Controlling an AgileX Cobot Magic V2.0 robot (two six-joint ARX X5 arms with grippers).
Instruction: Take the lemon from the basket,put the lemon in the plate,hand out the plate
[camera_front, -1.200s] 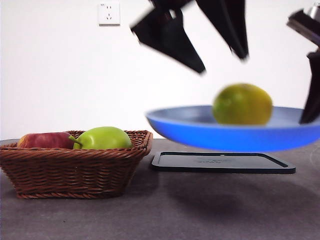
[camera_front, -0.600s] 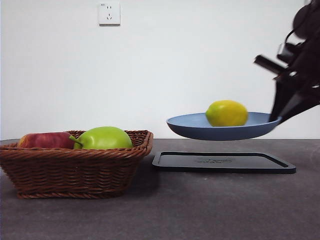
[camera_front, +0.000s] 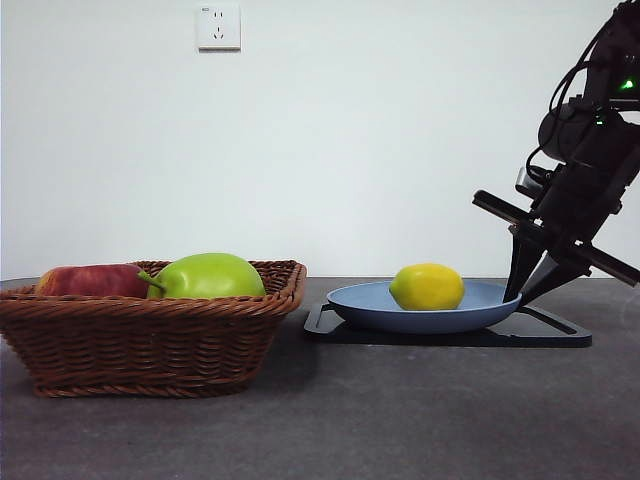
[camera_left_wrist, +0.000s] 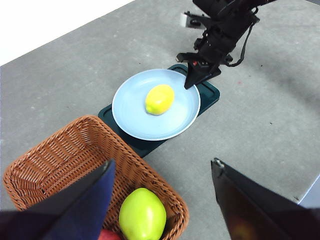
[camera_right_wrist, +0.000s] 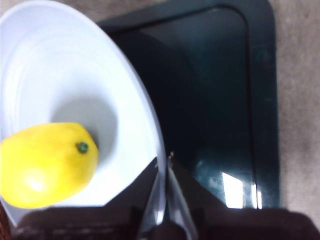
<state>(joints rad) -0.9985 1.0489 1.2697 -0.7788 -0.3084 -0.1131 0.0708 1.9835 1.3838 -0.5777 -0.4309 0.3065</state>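
Grey counter (camera_front: 400, 420). Wicker basket (camera_front: 150, 335) at left, holding green fruit (camera_front: 208, 276) and red apple (camera_front: 90, 280). Black tray (camera_front: 560, 335) at right, carrying blue plate (camera_front: 360, 305). Lemon (camera_front: 427, 286) inside plate, out of basket: first two steps judged done, only release of plate remaining, plate resting on tray. Right gripper (camera_right_wrist: 162, 172) at plate's right rim, jaws pinched shut on it. Left gripper (camera_left_wrist: 162, 192) above basket, jaws spread wide, holding nothing.

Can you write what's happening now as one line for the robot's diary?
right gripper: shut on plate rim | plate: on black tray | lemon: in plate | left gripper: open above basket
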